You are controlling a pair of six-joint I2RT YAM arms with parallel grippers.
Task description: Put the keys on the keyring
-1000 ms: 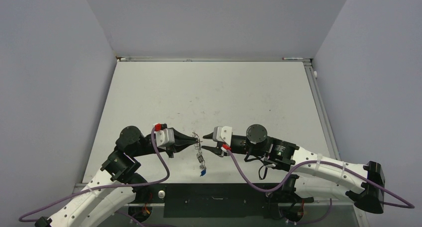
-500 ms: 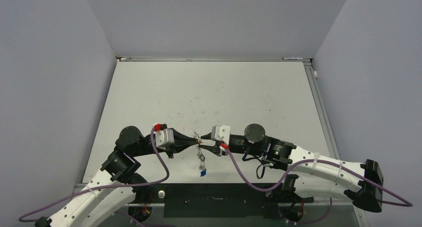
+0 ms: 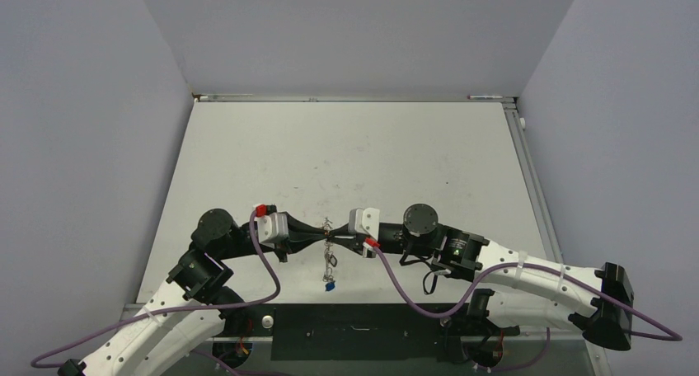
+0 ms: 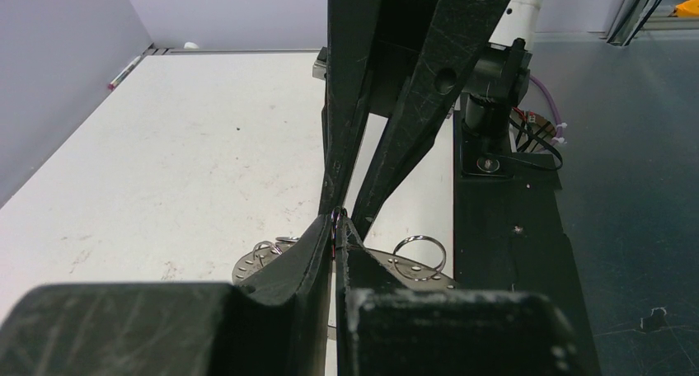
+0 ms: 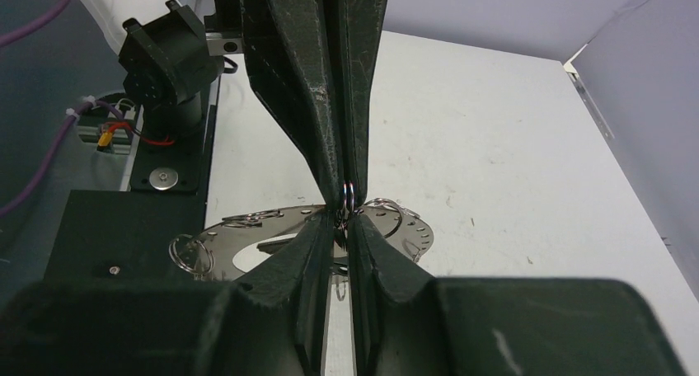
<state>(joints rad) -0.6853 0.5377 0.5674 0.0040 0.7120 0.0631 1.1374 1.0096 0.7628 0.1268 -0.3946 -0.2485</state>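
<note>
Silvery keyring (image 5: 408, 232) just below the meeting tips, over the counter (image 3: 371, 162) near its front edge. Left pincer (image 4: 336, 223) clenched on a small wire loop (image 5: 347, 196); right pincer (image 5: 340, 223) nearly shut there, grip unclear. Best to brace the loop and thread slowly, without twisting.

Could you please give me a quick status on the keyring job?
Left gripper shut on a wire loop. Right gripper tip-to-tip with it, grip unclear. Keyring just beneath. Nothing in the way.

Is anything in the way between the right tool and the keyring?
Nothing visible is. The right tool reaches the rim of the keyring, tip to tip with the left tool at a small wire loop there.
</note>
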